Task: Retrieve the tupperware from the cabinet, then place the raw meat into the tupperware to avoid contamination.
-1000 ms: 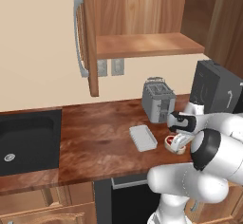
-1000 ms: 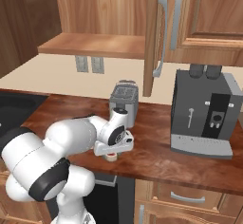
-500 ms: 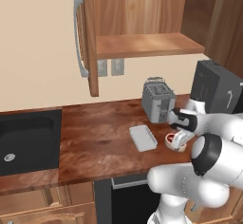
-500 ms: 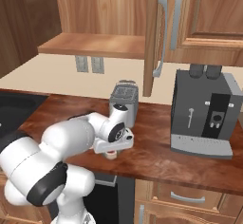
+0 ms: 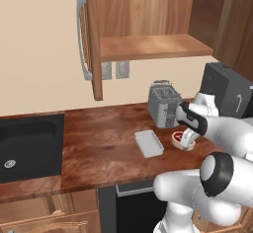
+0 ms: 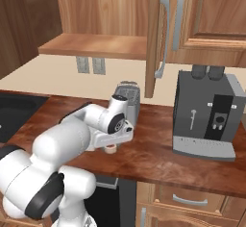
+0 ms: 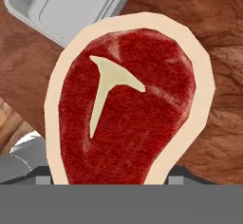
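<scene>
The hand (image 5: 187,139) is seen closed on the steak, holding it just over the tabletop (image 5: 104,148), beside the container (image 5: 148,143).

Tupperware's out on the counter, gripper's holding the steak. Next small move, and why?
Probably keep lifting the raw meat. It is in the gripper just above the counter, jaws closed on its narrow end, and it is centred in the hand view. The tupperware sits empty just beside it, so only a short carry follows.
</scene>
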You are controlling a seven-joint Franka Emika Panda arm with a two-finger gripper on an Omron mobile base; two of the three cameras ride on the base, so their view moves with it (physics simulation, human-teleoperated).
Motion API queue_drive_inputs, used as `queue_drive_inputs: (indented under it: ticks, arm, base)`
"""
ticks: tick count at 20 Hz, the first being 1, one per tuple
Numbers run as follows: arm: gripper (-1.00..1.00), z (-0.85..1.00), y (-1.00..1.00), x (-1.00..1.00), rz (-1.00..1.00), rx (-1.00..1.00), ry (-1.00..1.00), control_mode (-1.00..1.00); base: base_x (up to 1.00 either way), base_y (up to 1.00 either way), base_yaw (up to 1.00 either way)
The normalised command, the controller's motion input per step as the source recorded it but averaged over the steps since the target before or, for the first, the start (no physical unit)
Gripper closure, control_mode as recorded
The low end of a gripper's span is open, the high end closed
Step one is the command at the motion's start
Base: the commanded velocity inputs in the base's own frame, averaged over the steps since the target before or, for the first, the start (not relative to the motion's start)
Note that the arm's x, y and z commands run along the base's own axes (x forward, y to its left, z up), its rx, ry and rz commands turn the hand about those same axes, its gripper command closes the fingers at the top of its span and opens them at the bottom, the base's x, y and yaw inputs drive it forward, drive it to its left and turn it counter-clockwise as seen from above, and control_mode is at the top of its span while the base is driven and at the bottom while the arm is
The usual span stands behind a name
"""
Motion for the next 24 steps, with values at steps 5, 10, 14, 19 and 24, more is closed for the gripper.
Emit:
queue_drive_inputs:
  ticks: [5, 10, 14, 19, 24]
  arm:
    - [1.00, 0.33, 0.13, -0.01, 0.10, 0.00, 0.01, -1.00]
    - [1.00, 0.28, 0.14, -0.05, 0.11, 0.00, 0.01, -1.00]
    - [1.00, 0.28, 0.11, -0.07, 0.08, -0.01, 0.01, -1.00]
    - [1.00, 0.26, 0.10, -0.07, 0.06, -0.02, 0.00, -1.00]
    - [1.00, 0.16, 0.08, -0.03, 0.03, -0.02, 0.00, -1.00]
  base:
    - [0.00, 0.00, 0.00]
    - [0.00, 0.00, 0.00]
    - [0.00, 0.00, 0.00]
    - [0.00, 0.00, 0.00]
    - [0.00, 0.00, 0.00]
